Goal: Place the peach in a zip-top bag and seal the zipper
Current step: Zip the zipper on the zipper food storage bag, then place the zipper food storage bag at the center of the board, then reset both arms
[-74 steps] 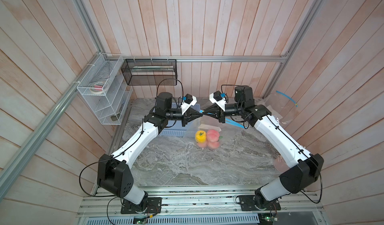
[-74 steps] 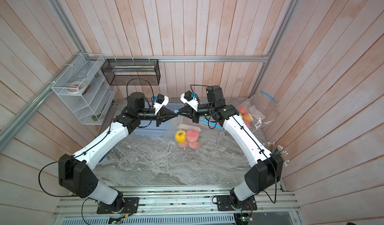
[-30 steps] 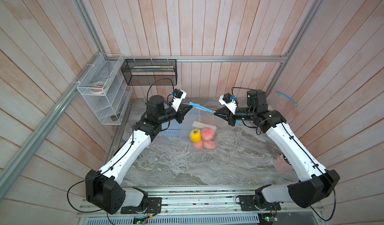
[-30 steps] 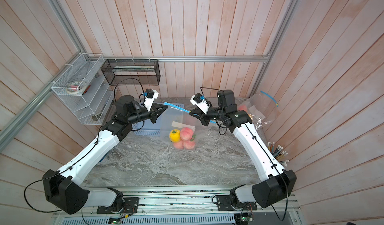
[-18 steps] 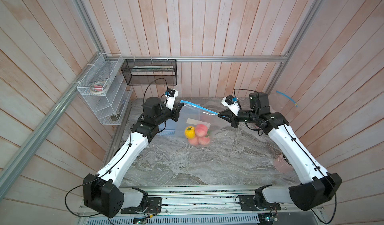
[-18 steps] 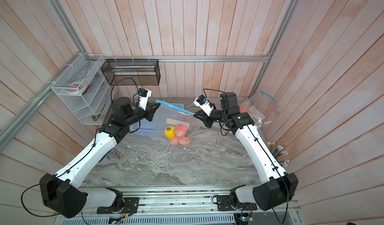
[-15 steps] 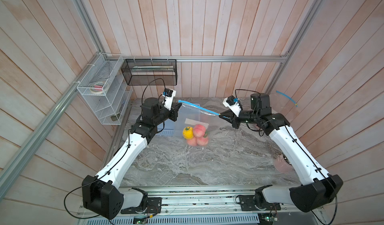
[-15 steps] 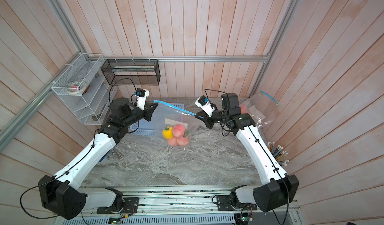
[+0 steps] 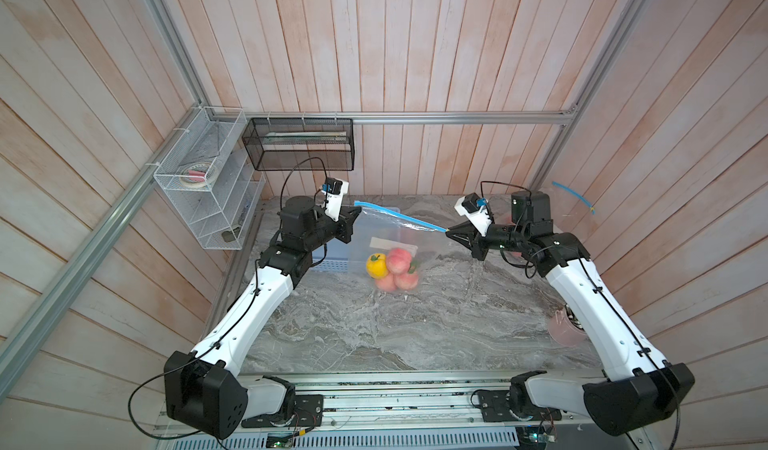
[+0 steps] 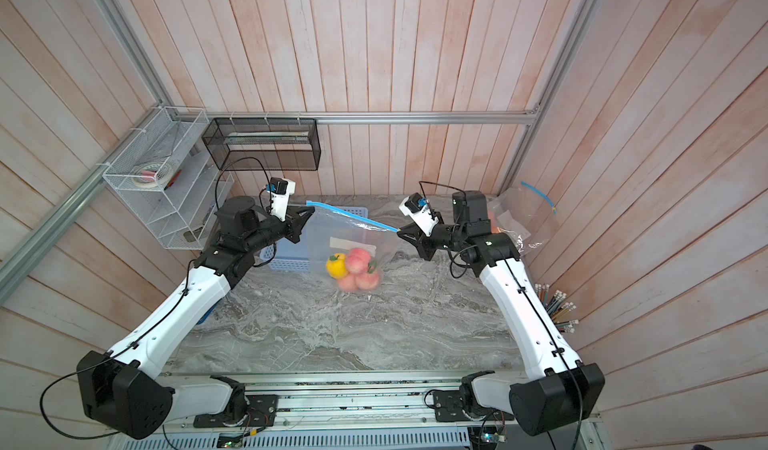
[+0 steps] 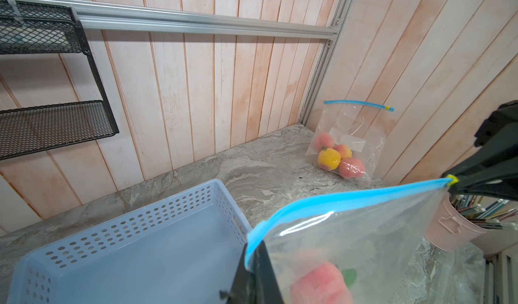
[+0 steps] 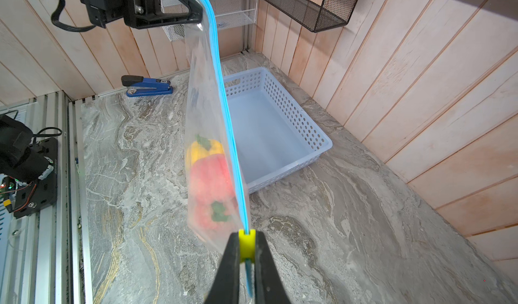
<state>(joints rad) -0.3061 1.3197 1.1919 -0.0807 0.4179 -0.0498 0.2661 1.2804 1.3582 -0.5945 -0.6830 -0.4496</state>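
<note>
The clear zip-top bag [image 9: 390, 236] hangs stretched between my two grippers over the back of the table. Inside it are pink peaches [image 9: 399, 260] and a yellow fruit [image 9: 376, 265], also seen through the plastic in the right wrist view as peaches [image 12: 210, 182]. Its blue zipper [image 9: 401, 218] runs straight from gripper to gripper. My left gripper [image 9: 356, 211] is shut on the bag's left top corner [image 11: 252, 249]. My right gripper [image 9: 448, 232] is shut on the yellow slider [image 12: 246, 243] at the zipper's right end.
A blue perforated basket [image 10: 286, 263] sits under the left gripper. A second bag of fruit [image 11: 344, 148] leans in the back right corner. A pink cup of pencils [image 11: 454, 229] stands at the right wall. A blue stapler [image 12: 148, 88] lies at the left edge. Wire shelves [image 9: 208, 186] hang on the left wall.
The grippers, close together at first, have drawn apart, the right one ending at the zipper's right end. The bag and fruit have shifted left toward the basket.
</note>
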